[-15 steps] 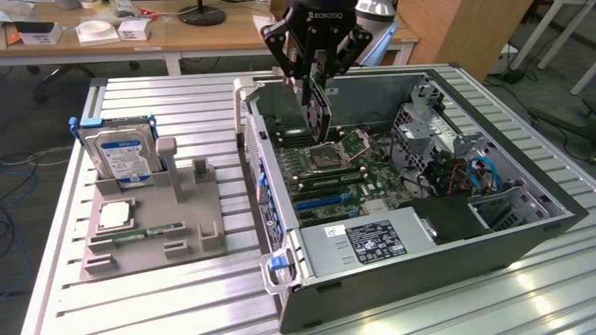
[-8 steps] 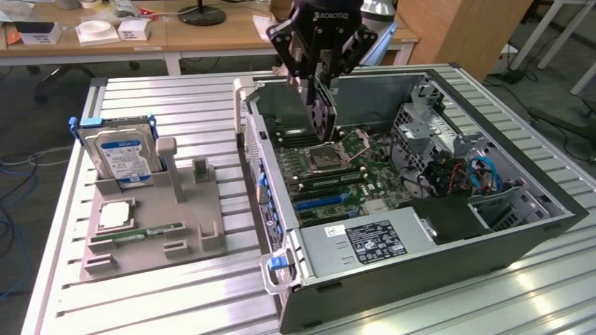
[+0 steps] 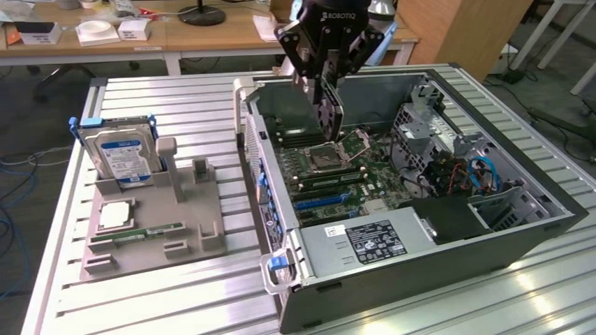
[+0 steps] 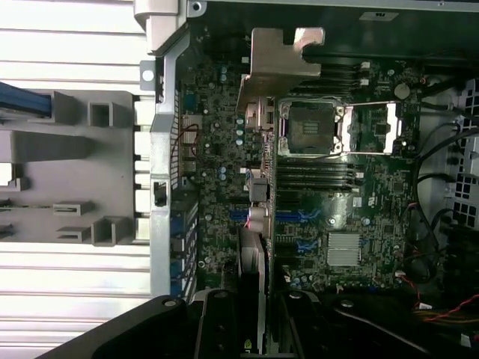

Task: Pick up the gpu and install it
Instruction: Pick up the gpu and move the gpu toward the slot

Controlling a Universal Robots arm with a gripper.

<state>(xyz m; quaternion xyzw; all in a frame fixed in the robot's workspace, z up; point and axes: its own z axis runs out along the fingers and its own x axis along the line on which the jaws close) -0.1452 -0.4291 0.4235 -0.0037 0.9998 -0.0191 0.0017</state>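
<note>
Now | fingers [image 4: 217, 329] clamp gpu [image 3: 328, 112] | long axis roughly level, a long edge apparently toward motherboard [image 3: 326, 178]

exterior view: high beside the table [image 3: 167, 98], slanting down, wide over it all | wrist view: near, straight down past the fingers [image 4: 217, 329] into the computer case [image 4: 161, 172] | shared: motherboard [image 3: 373, 183] [image 4: 217, 149], CPU socket [image 3: 328, 159] [image 4: 308, 129], grey holder [image 3: 177, 209] [image 4: 75, 157]

A slatted aluminium counter [image 3: 158, 300] stands on a grey floor [image 3: 19, 125], where blue cables [image 3: 13, 171] trail at the exterior view's left. Behind it runs a wooden desk [image 3: 186, 38] carrying white boxes [image 3: 98, 31] and a round black lamp base [image 3: 202, 14]. A wooden cabinet [image 3: 465, 31] stands towards the exterior view's right.
</note>
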